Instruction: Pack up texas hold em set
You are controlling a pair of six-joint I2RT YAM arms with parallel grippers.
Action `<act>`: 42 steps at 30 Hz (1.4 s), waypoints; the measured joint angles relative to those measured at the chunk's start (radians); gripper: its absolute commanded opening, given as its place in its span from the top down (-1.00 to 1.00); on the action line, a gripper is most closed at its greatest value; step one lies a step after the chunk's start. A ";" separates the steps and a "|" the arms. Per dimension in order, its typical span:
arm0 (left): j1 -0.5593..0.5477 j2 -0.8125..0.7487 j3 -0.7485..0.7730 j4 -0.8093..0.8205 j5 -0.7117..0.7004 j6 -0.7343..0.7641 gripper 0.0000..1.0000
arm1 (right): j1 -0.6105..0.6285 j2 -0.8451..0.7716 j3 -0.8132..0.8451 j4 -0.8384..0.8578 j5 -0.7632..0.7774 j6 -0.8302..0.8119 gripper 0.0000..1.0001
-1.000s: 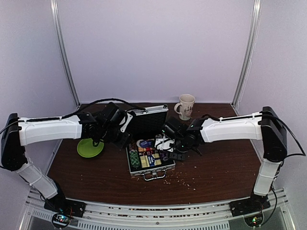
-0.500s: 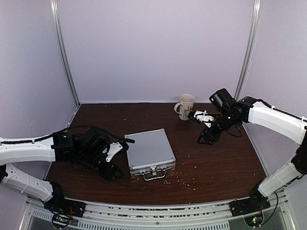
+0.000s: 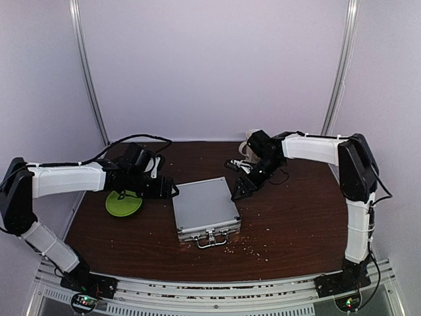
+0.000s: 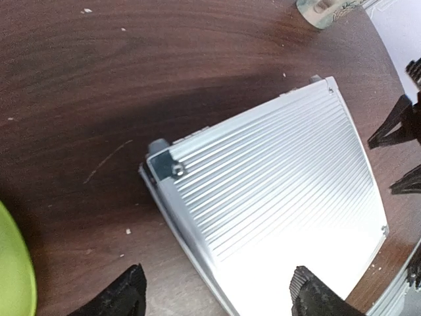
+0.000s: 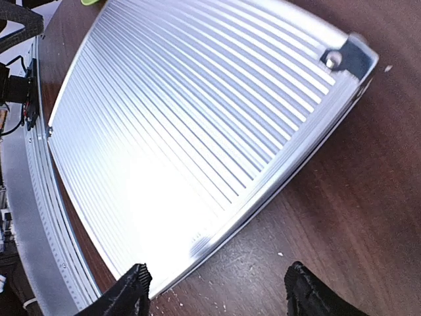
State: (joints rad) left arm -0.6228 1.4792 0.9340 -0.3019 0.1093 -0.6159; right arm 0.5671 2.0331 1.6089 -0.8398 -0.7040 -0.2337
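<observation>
The silver briefcase (image 3: 205, 209) is seen lying flat and shut on the table (image 3: 296, 230), its silver handle (image 3: 210, 241) turned toward the near edge. Pale specks (image 3: 251, 247) are scattered just in front of the case, to its right. The ribbed aluminium shell is judged stiff, slick and fairly heavy when loaded, so it is best taken by the handle or by opposite edges. The left gripper (image 4: 220, 297) is held over the case's far-left corner, its 2 fingers spread and empty. The right gripper (image 5: 217, 293) is likewise released at the far-right corner. A green plate (image 3: 123, 203) lies left of the case. A mug (image 3: 252, 139) stands beyond it, largely hidden.
</observation>
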 measured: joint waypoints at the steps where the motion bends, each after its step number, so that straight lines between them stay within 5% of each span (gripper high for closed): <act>1: -0.001 0.034 0.008 0.026 0.022 -0.014 -0.47 | 0.001 0.030 0.005 -0.008 -0.015 0.008 -0.35; 10: 0.006 0.230 0.009 0.161 0.182 -0.120 -0.28 | 0.068 0.068 -0.022 -0.054 -0.073 0.018 -0.19; 28: -0.067 0.377 0.206 0.121 0.181 -0.045 -0.29 | 0.047 -0.055 -0.219 -0.131 -0.113 -0.059 -0.16; 37: -0.102 -0.003 0.102 -0.069 0.035 0.060 -0.39 | -0.108 -0.338 -0.296 -0.111 -0.026 -0.098 -0.18; 42: -0.231 -0.174 -0.031 -0.037 0.052 0.115 -0.42 | -0.090 -0.498 -0.349 0.003 -0.008 -0.082 -0.11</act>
State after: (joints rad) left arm -0.8536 1.3048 0.9035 -0.3389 0.1616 -0.5007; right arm 0.4767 1.5349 1.2594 -0.8371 -0.7116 -0.3157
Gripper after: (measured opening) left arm 0.702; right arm 0.576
